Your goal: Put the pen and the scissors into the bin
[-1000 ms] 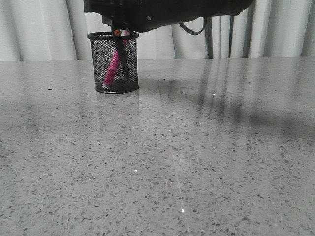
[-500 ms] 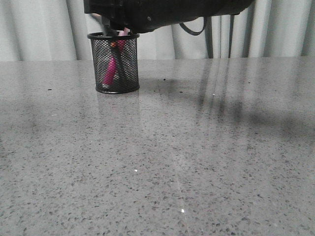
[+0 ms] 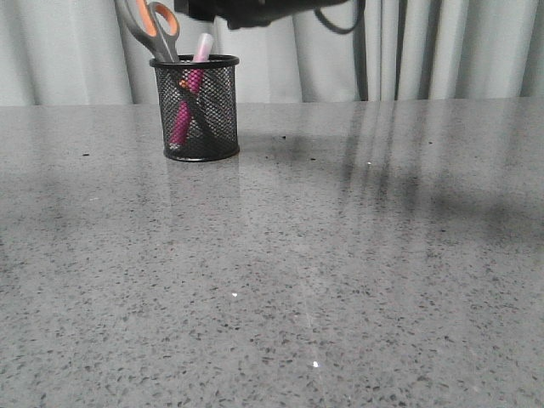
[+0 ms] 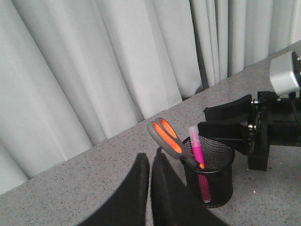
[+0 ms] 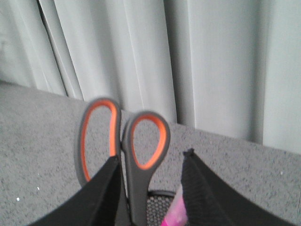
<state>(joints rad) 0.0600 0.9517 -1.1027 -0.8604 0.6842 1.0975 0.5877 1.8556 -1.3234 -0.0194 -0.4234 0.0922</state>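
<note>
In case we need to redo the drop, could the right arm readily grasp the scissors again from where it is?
Probably yes: the right claw is open just above the scissors handles, which stick up from the bin, unobstructed.

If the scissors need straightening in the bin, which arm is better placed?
Probably right: the right pincer is open at the scissors handles; the left pincer is shut, off beside the bin.

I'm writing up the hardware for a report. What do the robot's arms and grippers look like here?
Both grippers have matte black, flat, tapering fingers: the left gripper and the right gripper, whose fingers look finely ribbed. The left wrist view shows the right arm as blocky black housings carrying a silver-grey box, seemingly a camera. In the front view a dark cable loop hangs from it. No markings are legible.
</note>
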